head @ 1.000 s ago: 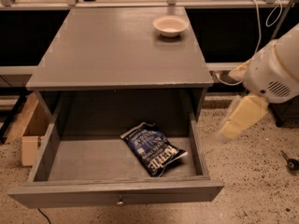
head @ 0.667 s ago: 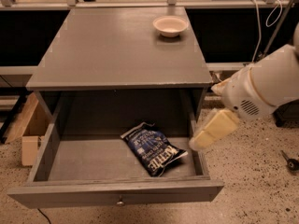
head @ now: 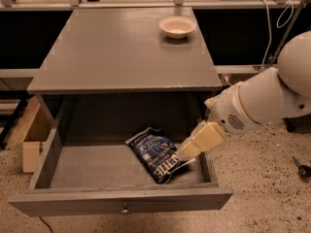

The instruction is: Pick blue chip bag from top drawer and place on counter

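Observation:
The top drawer (head: 121, 198) is pulled wide open, with a small round knob at its front centre. The blue chip bag (head: 156, 153) lies flat on the drawer floor, right of centre, its white lettering facing up. The gripper (head: 187, 152) reaches in from the right over the drawer's right wall; its cream tip is just above the bag's right edge. The white arm fills the right side. The counter (head: 112, 52) is the grey top above the drawer.
A small cream bowl (head: 177, 26) stands at the counter's back right. A cardboard box (head: 31, 135) sits on the floor left of the cabinet. A rail with cables runs behind. A small dark object (head: 301, 168) lies on the speckled floor, far right.
The arm has swung left and down, from outside the drawer's right side to over the drawer. The gripper tip now sits at the bag's right edge. The bag has not moved.

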Controlling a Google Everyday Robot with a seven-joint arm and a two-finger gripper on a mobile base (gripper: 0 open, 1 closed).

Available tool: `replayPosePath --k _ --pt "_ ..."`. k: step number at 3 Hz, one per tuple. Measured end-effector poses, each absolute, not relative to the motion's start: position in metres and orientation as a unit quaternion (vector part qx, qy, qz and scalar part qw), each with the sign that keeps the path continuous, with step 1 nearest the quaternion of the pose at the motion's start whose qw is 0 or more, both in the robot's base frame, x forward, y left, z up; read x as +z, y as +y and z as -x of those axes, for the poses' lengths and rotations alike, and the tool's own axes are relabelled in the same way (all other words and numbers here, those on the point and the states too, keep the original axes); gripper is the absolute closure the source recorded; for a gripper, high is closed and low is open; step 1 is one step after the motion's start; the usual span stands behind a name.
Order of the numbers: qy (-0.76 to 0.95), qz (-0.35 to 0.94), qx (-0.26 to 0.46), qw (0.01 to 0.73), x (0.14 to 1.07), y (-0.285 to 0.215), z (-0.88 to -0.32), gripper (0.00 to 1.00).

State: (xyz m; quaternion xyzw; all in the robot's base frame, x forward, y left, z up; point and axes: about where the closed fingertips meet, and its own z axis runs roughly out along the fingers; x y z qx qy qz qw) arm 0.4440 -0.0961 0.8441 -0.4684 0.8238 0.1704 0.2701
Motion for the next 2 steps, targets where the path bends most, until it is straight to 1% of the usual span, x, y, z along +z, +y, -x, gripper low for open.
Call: replayPosePath --k 1,2 --pt "0.823 0.474 0.174 0.26 0.821 -0.082 -0.445 0.0" --pt "0.825 0.473 0.188 0.247 0.772 -0.057 -0.452 0.0"
